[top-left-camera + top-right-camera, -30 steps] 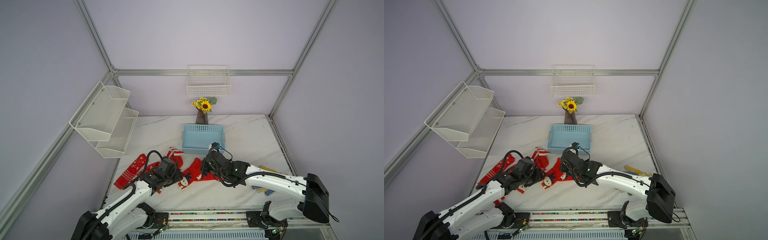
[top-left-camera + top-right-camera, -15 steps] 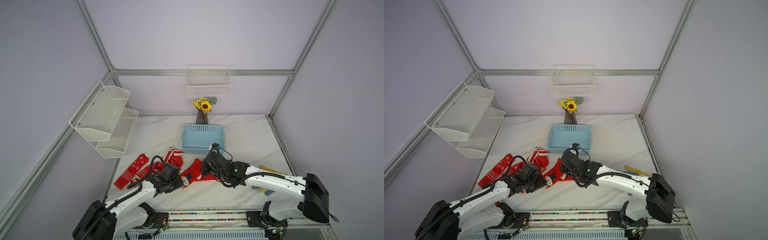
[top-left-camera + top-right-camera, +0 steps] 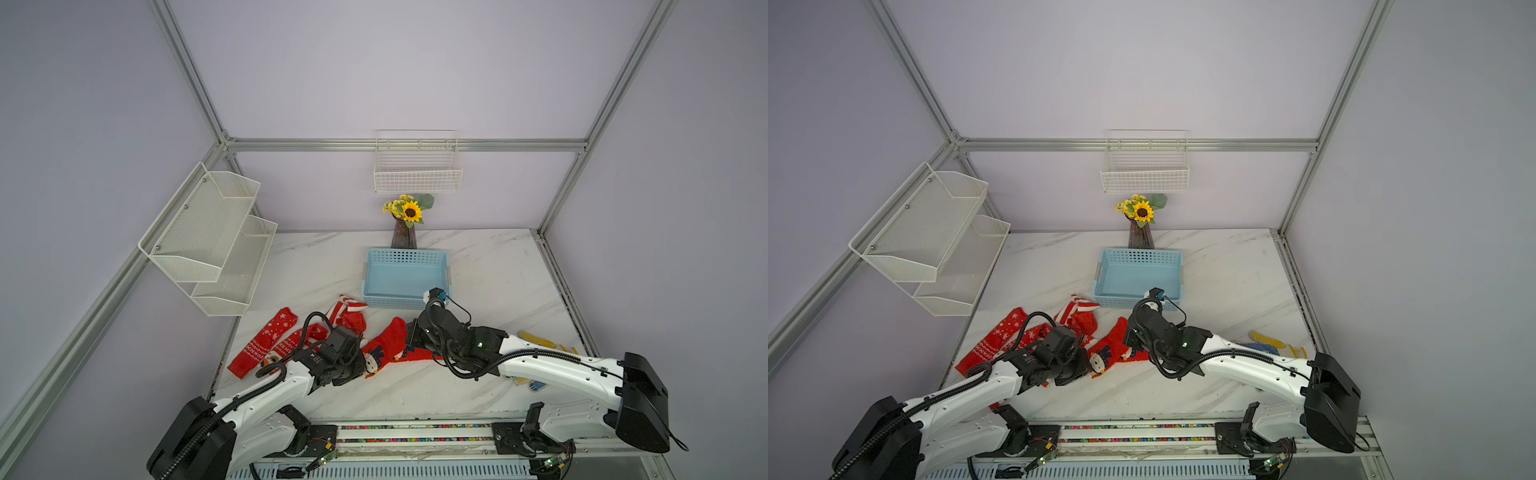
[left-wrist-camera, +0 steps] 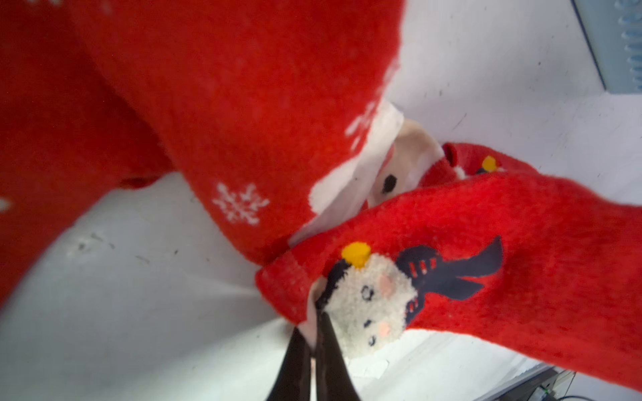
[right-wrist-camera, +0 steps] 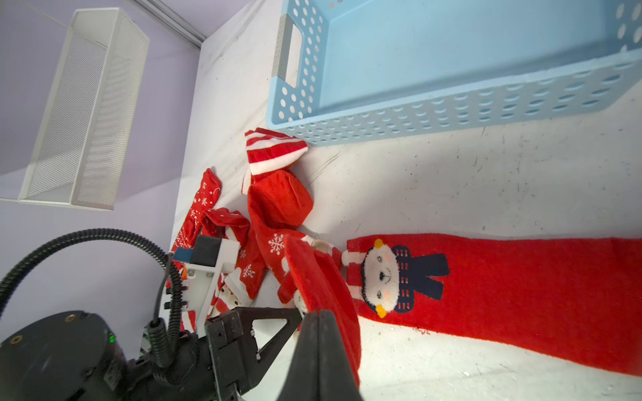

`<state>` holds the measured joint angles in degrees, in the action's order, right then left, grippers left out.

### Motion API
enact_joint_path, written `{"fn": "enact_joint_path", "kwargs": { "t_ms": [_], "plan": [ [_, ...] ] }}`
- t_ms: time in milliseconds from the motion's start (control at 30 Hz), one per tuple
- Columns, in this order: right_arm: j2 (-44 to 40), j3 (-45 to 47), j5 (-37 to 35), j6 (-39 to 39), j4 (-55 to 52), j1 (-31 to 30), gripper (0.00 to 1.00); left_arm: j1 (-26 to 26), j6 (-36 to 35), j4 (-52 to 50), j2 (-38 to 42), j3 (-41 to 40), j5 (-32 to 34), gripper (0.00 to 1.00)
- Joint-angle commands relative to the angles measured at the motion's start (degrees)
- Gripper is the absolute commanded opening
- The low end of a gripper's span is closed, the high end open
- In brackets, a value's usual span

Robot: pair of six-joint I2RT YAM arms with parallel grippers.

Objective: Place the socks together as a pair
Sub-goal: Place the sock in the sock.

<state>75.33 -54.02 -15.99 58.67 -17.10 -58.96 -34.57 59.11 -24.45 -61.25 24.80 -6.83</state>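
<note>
Several red Christmas socks lie at the table's front left. My left gripper (image 4: 314,321) is shut on the cuff edge of a red bear sock (image 4: 451,277), beside the bear's white head. That sock (image 3: 384,347) hangs stretched between my two grippers in both top views. My right gripper (image 5: 318,314) is shut on its other end (image 5: 319,277). A matching bear sock (image 5: 503,295) lies flat on the table just under and beside it. A Santa sock (image 4: 243,121) with snowflakes lies close behind the left gripper (image 3: 365,365). The right gripper (image 3: 409,338) sits in front of the basket.
A light blue basket (image 3: 405,278) stands just behind the socks, with a sunflower vase (image 3: 404,235) behind it. Snowflake socks (image 3: 266,340) and a striped sock (image 3: 349,305) lie at the left. Yellow and blue gloves (image 3: 1273,343) lie at the right. White mesh shelves (image 3: 208,237) hang on the left wall.
My left gripper has moved down to the bear sock's cuff and closed on it. The right gripper has stayed shut on the sock's other end, almost still.
</note>
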Motion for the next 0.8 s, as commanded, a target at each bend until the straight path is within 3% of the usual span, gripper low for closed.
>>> {"fn": "enact_joint_path", "kwargs": {
  "t_ms": [0,300,767],
  "plan": [
    [-2.9,1.2,-2.2,0.4,1.6,0.2,0.0,-0.2,-3.5,-2.9,1.8,4.4,-2.4,0.0],
    [-9.3,6.5,-5.7,-0.8,1.3,0.2,0.0,-0.2,-8.0,-9.0,5.3,10.6,-3.3,0.0],
    [-20.2,16.3,-14.7,0.9,-2.7,0.2,0.0,-0.2,-13.8,-5.7,-6.4,19.2,-7.1,0.0]
  ]
}}
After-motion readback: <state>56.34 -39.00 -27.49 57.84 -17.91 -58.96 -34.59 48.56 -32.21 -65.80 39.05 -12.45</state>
